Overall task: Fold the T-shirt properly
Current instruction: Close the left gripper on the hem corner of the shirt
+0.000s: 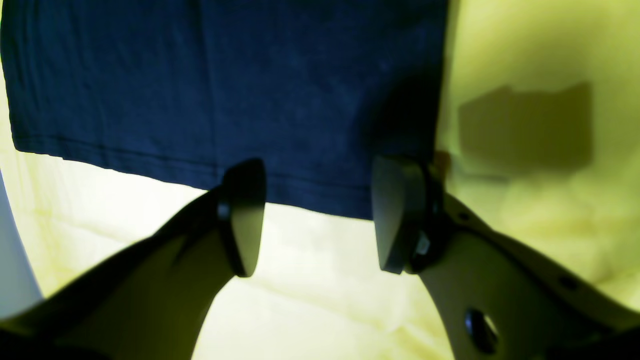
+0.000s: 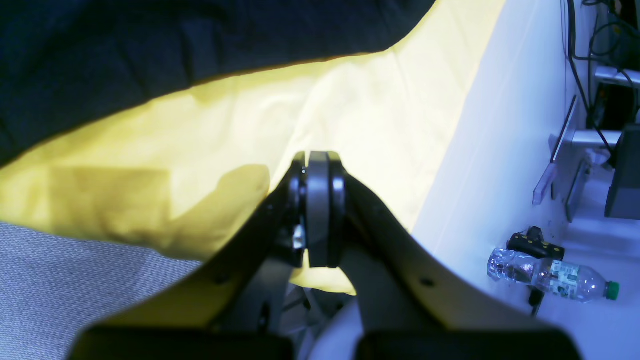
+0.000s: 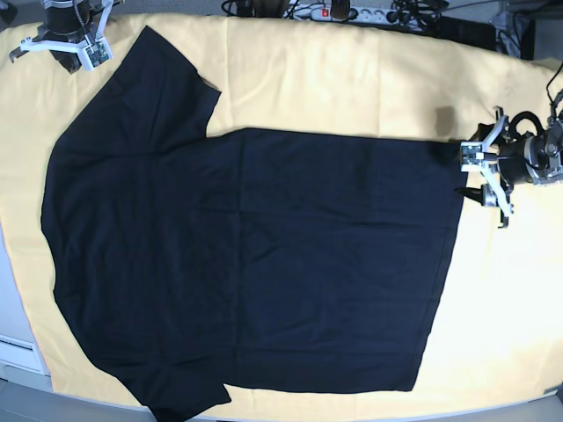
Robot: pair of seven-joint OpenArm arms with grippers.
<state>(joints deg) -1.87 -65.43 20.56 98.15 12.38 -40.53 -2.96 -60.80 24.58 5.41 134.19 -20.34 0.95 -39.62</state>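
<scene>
The black T-shirt (image 3: 246, 264) lies spread flat on the pale yellow cloth (image 3: 352, 79), with its sleeves toward the left and its hem toward the right. My left gripper (image 3: 484, 171) is open just off the hem's upper right corner. In the left wrist view its fingers (image 1: 245, 215) straddle the hem edge of the shirt (image 1: 225, 90), and the gripper (image 1: 320, 190) holds nothing. My right gripper (image 3: 66, 44) is near the upper sleeve at the far left. In the right wrist view it (image 2: 318, 165) is shut and empty over the yellow cloth (image 2: 375, 115), below the shirt (image 2: 150, 45).
The yellow cloth covers the table and hangs over its edge (image 2: 150, 230). A plastic water bottle (image 2: 550, 275) and a small black object (image 2: 535, 242) lie on the floor beside the table. Cables and a power strip (image 3: 352, 13) run along the back edge.
</scene>
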